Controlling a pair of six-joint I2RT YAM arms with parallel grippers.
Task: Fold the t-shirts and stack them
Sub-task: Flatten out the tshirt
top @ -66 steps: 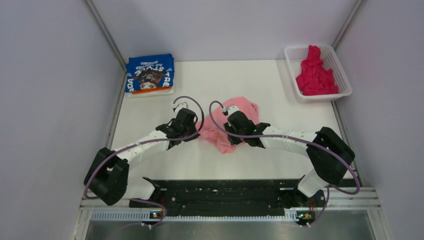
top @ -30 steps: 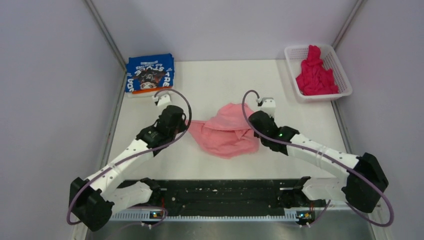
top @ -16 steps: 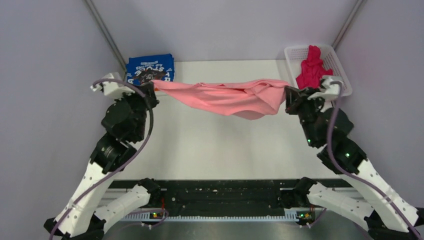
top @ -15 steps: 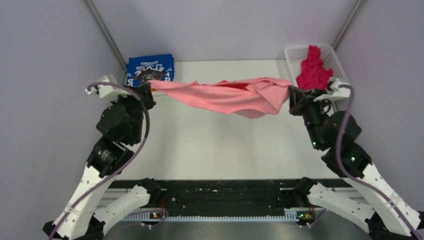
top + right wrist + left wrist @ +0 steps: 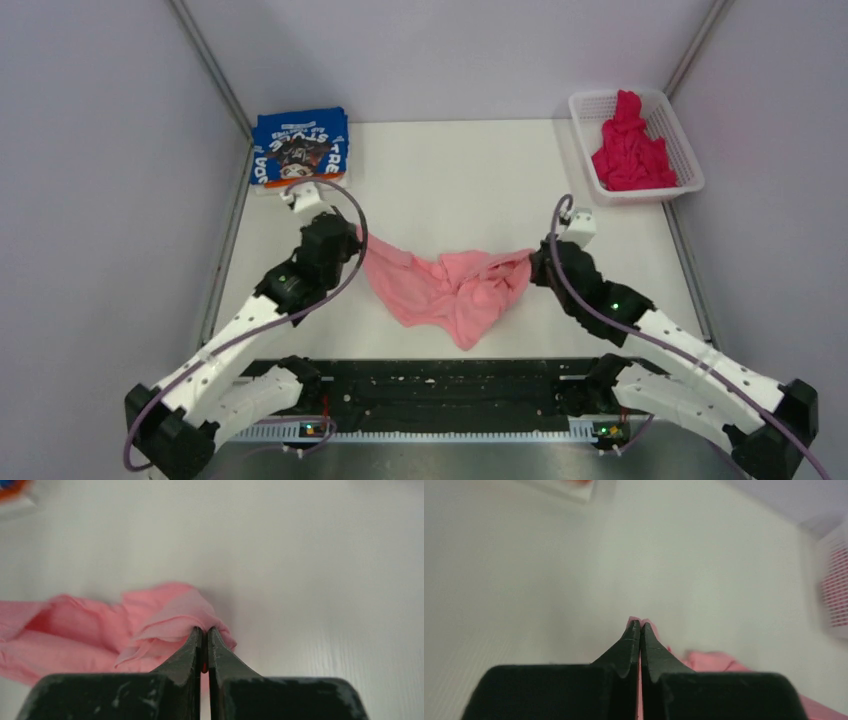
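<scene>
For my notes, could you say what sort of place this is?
Likely a lab robot cell: a white table boxed in by plain panels, two arms bolted at its near edge.

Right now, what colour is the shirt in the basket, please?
Magenta; the shirt shows best in the top view.

You're working in a robotics lab cell, not a home. A plain white table (image 5: 450,170) fills the middle of the frame. It is boxed in by flat grey panel walls (image 5: 100,200) at left, right and top, with metal posts (image 5: 210,65) slanting in from the upper corners. Along the bottom edge a black mounting plate (image 5: 450,385) on a metal rail (image 5: 450,431) carries your left arm (image 5: 240,327) and right arm (image 5: 690,350). The household things include a blue t-shirt (image 5: 298,148) at upper left and a white mesh basket (image 5: 648,194) at upper right.
</scene>
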